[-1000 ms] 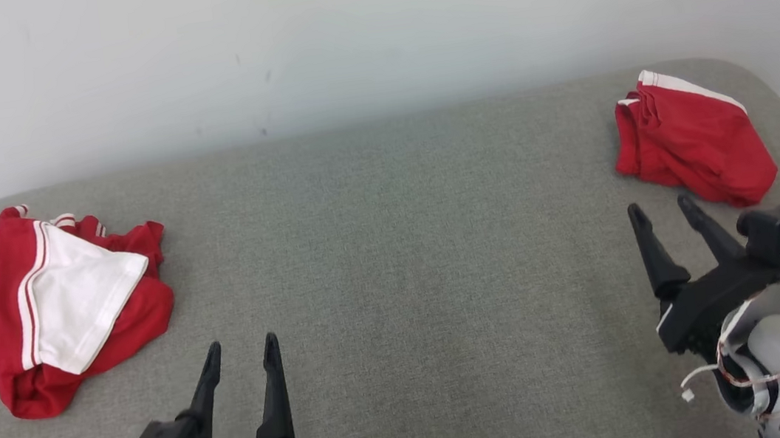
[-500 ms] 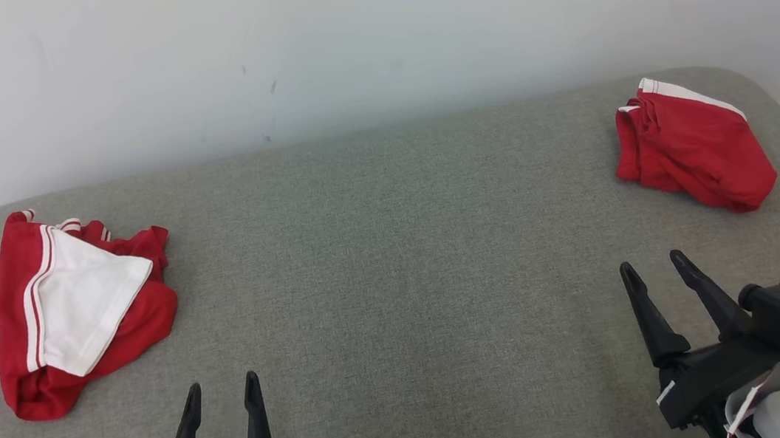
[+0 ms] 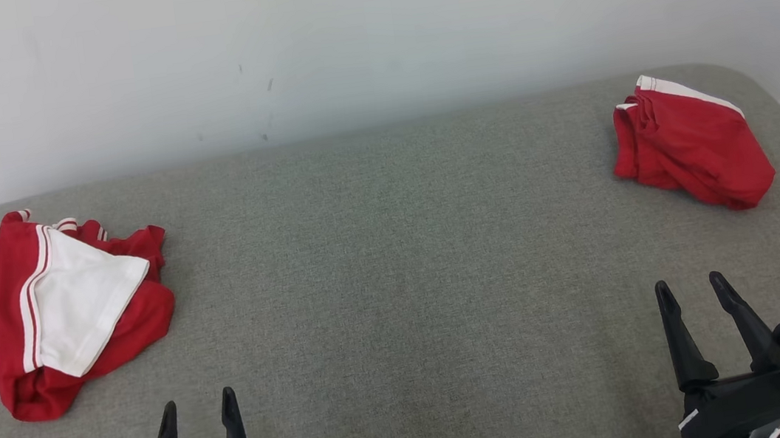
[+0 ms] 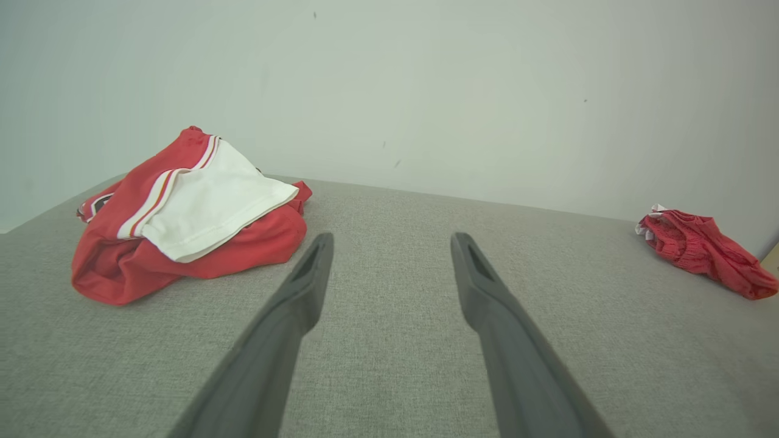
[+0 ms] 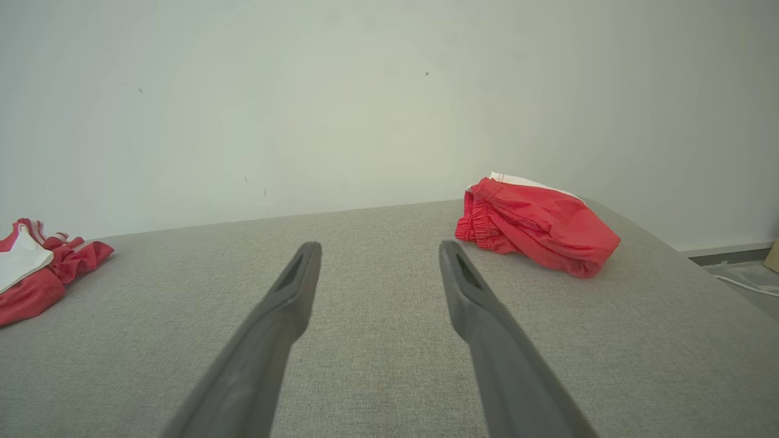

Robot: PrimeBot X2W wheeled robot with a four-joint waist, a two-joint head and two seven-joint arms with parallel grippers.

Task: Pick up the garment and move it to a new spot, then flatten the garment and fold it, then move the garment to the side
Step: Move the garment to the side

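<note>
Head view: a pale wall fills the upper part, marked with a few small dark specks. Below it a desk covered in grey woven fabric, with rounded far corners, spreads across the picture.

At about 9 o'clock on the desk lies a crumpled red-and-white garment. A white panel edged with red and white stripes is folded over its red cloth, and a bit of dark-patterned trim shows at its outer edge. At about 2 o'clock, near the far right corner and well apart from the first, lies a pair of red shorts. It is folded into a compact bundle with a white band along its far edge. The right wrist view shows its gathered elastic waistband.

The left gripper stands at 7 o'clock, its two dark fingers spread with bare grey fabric between them, near the crumpled garment but not touching it. The right gripper stands at 5 o'clock, fingers likewise spread and holding nothing, clear of the shorts.

A thin white cable lies on the floor past the desk's right edge.
</note>
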